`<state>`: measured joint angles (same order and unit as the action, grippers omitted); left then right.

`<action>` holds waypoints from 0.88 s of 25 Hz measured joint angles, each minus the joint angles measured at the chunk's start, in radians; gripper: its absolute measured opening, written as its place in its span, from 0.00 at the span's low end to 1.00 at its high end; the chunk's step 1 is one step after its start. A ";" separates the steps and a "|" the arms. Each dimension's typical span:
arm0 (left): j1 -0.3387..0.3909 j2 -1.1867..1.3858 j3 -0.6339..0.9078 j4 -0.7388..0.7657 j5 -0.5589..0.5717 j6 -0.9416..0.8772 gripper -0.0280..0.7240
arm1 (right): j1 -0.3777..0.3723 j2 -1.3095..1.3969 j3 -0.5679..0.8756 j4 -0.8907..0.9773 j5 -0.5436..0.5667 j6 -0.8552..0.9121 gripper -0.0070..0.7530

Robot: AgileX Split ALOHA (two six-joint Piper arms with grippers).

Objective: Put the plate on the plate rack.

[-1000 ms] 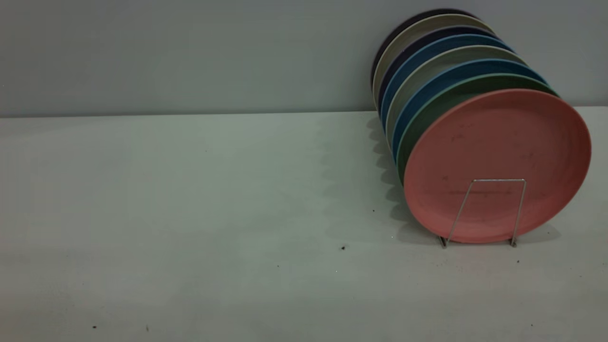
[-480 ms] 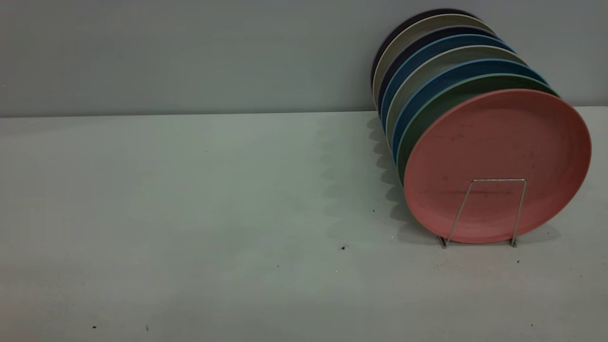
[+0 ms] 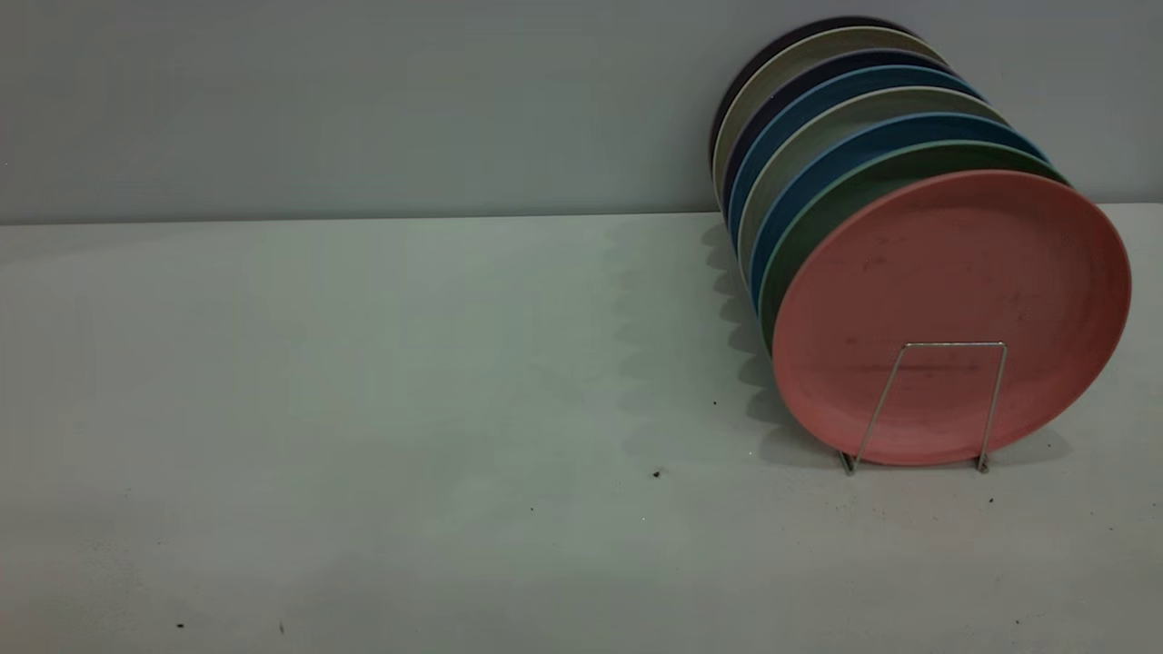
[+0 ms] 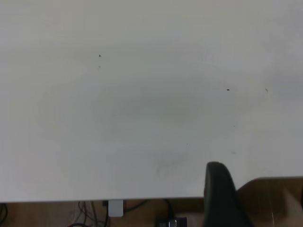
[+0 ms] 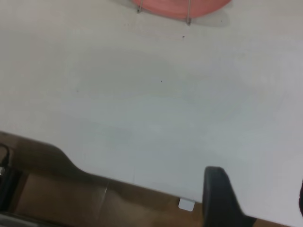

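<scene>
Left wrist view: only a dark part of the left gripper (image 4: 220, 196) shows, hanging over the table (image 4: 142, 118) edge. It is partly open. Nothing visibly held. Below the edge there are cables (image 4: 87, 213) and a small white tab (image 4: 115, 207).

Right wrist view: the right gripper (image 5: 259, 203) is also out at the table (image 5: 142, 109) edge. One dark finger (image 5: 217, 198) is in view and a sliver of the other sits at the frame border, so the jaws stand wide apart and empty. A brown floor (image 5: 71, 198) shows below the edge. Far across the bare tabletop, the lower rim of the plate (image 5: 180, 6) is visible with two rack wires (image 5: 188, 14) crossing in front of it. The gripper is well apart from it.

Exterior view: no arms in frame. The near table (image 3: 363, 409) is pale, with a few dark specks (image 3: 656, 473). On the right side, the front loop of the plate rack (image 3: 954, 344) stands on two feet. The salmon-pink plate (image 3: 945, 291) stands on edge directly behind that loop, its face toward the camera and faint dark smudges on it. It is seated in the rack's front slot and tilts slightly back.

Behind it more plates stand in a row, one per slot: a mint-green plate (image 3: 872, 182), then a blue plate (image 3: 909, 134), then greyish, blue, dark and beige ones. The last is a dark plate (image 3: 790, 41) against the grey wall (image 3: 363, 100).
</scene>
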<state>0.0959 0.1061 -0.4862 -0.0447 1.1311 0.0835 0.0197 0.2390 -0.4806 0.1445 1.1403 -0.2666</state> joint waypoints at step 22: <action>-0.068 -0.122 0.000 0.000 0.000 0.000 0.63 | 0.000 -0.175 0.000 0.000 0.000 0.002 0.56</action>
<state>0.0283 -0.0161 -0.4862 -0.0447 1.1307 0.0839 0.0197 0.0643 -0.4806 0.1445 1.1403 -0.2645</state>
